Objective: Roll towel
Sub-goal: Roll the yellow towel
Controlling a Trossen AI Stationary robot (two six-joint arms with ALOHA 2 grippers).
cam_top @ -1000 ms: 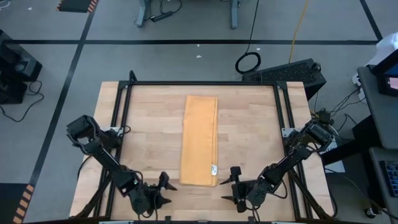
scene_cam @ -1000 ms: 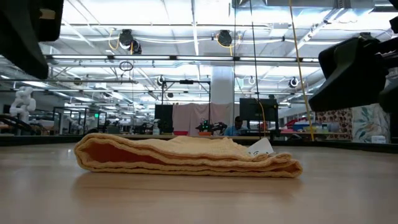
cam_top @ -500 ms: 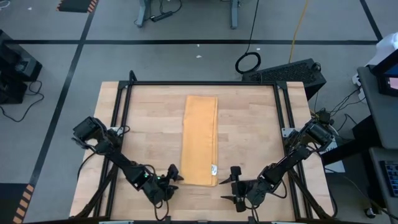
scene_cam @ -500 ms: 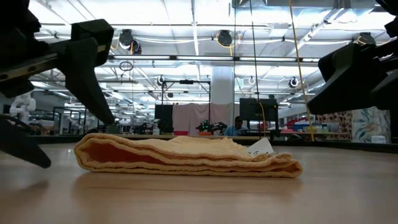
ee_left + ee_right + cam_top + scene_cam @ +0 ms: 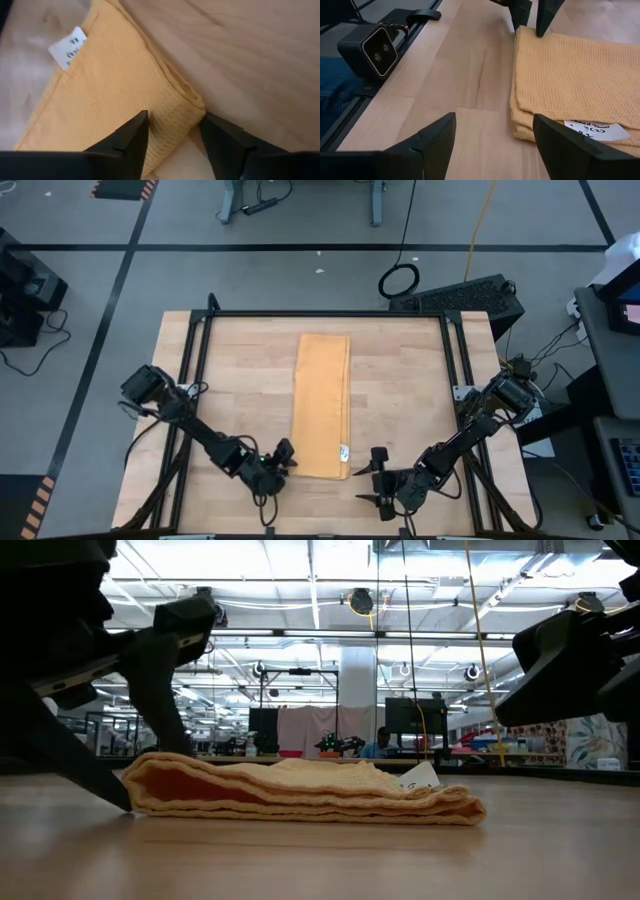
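The mustard-yellow towel [image 5: 321, 405] lies folded into a long strip down the middle of the wooden table, its white tag [image 5: 344, 451] near the near right corner. My left gripper [image 5: 283, 455] is open, low at the towel's near left corner [image 5: 187, 102]. One finger [image 5: 131, 139] is over the cloth, the other [image 5: 222, 142] beside it above the wood. My right gripper [image 5: 378, 470] is open and hangs above the bare table just right of the towel's near right corner [image 5: 520, 131]. My left gripper [image 5: 174, 117] comes slanting down from the table's near left side, with the towel's near left corner between its two fingers. The folded layers lie flat on the table. I cannot tell whether either fingertip touches the cloth.
A black frame [image 5: 200, 340] runs round the tabletop. A small black camera block [image 5: 372, 47] sits at the near edge between the arms. Bare wood [image 5: 240, 390] lies on both sides of the towel.
My left gripper has moved toward the table's far edge, a little to the right and somewhat down, up to the towel's near left corner. It has rolled about its own line, and its fingers have come closer together. The towel has not moved.
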